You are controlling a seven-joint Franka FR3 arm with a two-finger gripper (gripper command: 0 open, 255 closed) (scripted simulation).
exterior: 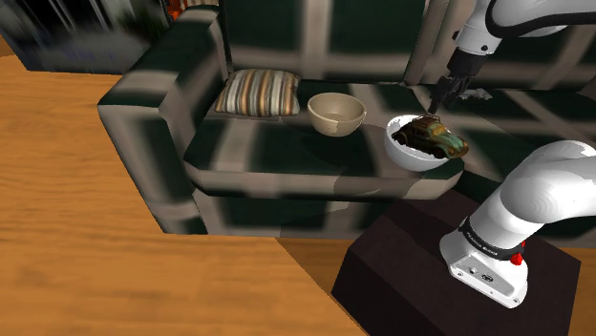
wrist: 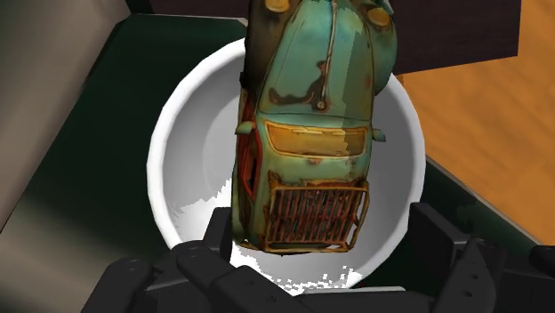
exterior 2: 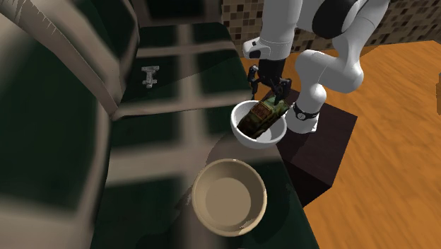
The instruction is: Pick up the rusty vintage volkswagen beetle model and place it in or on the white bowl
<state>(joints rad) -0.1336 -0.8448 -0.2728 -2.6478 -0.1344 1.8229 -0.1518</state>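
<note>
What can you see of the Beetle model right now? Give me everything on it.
The Beetle model is a teal-green toy car, heavily blotched with rust, with a yellowed window, a rusty slatted grille at the end nearest the jaws and round lamps at the far end. It lies roof-up in the white bowl, its far end reaching past the rim. The open jaws stand apart on either side of its near end and appear clear of it.

Shoulder view: the Beetle model lies in the bowl, right on the sofa seat's front edge. At the bowl's ten o'clock sits a second bowl, apart from it. At that one's nine o'clock is the cushion. The gripper hangs at one o'clock above the model, and the stand is at six.
</note>
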